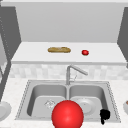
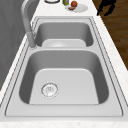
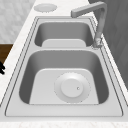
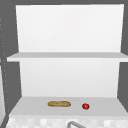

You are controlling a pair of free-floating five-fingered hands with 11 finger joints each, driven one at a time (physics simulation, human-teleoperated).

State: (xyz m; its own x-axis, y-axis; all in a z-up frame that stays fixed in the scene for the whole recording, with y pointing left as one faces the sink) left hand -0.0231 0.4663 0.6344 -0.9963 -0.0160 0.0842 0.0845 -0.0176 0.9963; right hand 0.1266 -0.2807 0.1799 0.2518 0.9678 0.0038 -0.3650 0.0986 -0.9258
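Note:
My right hand [image 1: 105, 115] hovers at the sink's front right corner, over the rim, holding nothing, its fingers hanging loosely down. It also appears as a dark shape in the left side view [image 2: 107, 6] and at the edge of the right side view [image 3: 2, 67]. A white plate [image 1: 85, 105] [image 3: 72, 87] lies in the right basin, just left of the hand. A large red ball [image 1: 67, 114] sits in the foreground over the sink's front edge, at the middle.
The steel double sink [image 1: 30, 87] has a faucet [image 1: 72, 71] swung toward the right basin. A bread loaf [image 1: 59, 49] and a tomato [image 1: 85, 52] lie on the shelf behind. Plates stand on the counter at left [image 1: 3, 110] and right [image 2: 76, 7], the right one with food.

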